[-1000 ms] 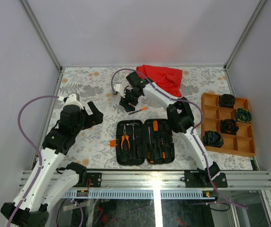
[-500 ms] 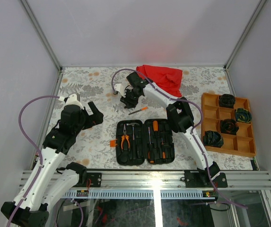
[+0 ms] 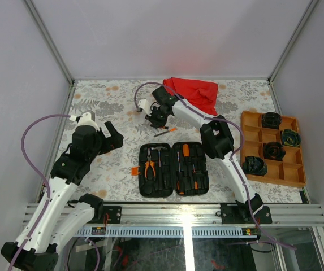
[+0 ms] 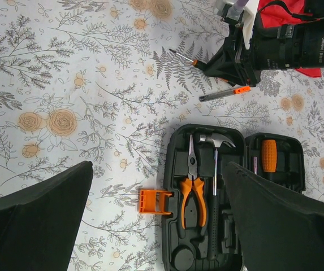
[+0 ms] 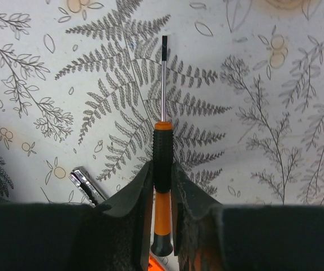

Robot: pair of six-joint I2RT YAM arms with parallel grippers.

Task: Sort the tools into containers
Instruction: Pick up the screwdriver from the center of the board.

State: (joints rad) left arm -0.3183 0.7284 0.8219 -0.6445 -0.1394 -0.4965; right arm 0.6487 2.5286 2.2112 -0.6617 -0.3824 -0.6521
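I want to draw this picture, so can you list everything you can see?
tool case: 1, black, open, table's near middle
latch: 1, orange, case's left edge
pliers: 1, orange handles, case's left half
hammer: 1, steel head, beside the pliers
screwdrivers: several, orange and black, case's right half
small screwdriver: 1, orange and black, beyond the case
slim grey tool: 1, orange end, on the table nearby
tray: 1, orange, right side
dark rolls: 4, blackish, in tray compartments
cloth: 1, red, far edge
table cover: 1, flowery
left tool: black, open
right tool: black, closed on the small screwdriver
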